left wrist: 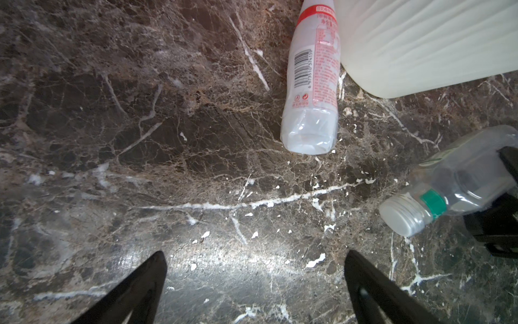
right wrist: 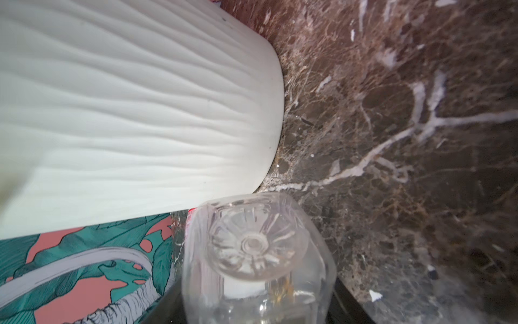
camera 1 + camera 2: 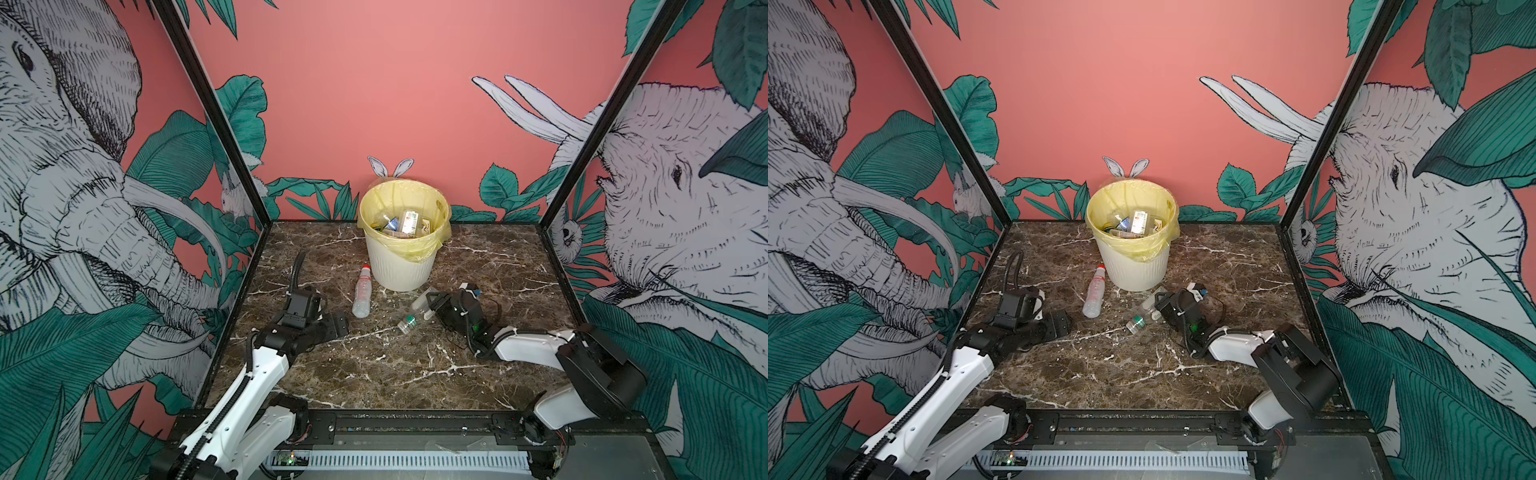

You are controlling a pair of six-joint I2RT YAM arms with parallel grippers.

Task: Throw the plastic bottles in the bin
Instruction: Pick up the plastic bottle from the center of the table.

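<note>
A clear plastic bottle (image 3: 415,312) with a green neck band and no cap lies tilted just in front of the bin (image 3: 401,266), a cream ribbed bucket lined with a yellow bag. My right gripper (image 3: 430,302) is closing on this bottle's body. In the right wrist view the bottle's base (image 2: 253,246) fills the gap between the dark jaws. A second bottle (image 3: 361,293), milky with a red cap and red label, lies left of the bin. My left gripper (image 1: 255,254) hovers open over bare marble, short of both bottles. Several bottles lie inside the bin.
The dark marble table (image 3: 374,374) is boxed in by printed walls on the left, right and back. The bin stands at the back middle. The red-capped bottle (image 1: 311,84) lies close against the bin's wall (image 1: 420,42).
</note>
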